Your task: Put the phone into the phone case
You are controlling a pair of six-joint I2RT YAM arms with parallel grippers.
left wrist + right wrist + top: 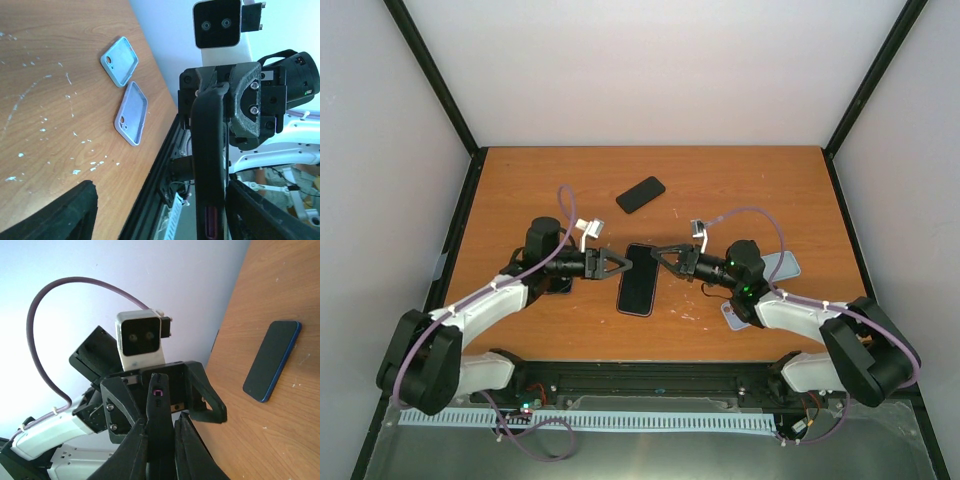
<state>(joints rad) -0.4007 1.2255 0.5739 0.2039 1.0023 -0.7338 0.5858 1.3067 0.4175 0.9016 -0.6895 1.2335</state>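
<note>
Now the right gripper point(657, 253) jaws are pinching the slim, glossy phone point(638, 282) edgewise; the left gripper point(623, 262) jaws are standing spread around it. A matte, round-cornered lilac case point(132, 113) is lying aside on the wood-grain bench point(740, 180).

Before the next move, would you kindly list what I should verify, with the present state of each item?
1. The right tool is shut on the phone: ok.
2. The left tool is open, its fingers apart from the phone: ok.
3. The lavender case and the pale blue case lie open side up: ok.
4. Which case fits this phone: cannot tell.
5. The blue phone lies apart from both tools: ok.
</note>
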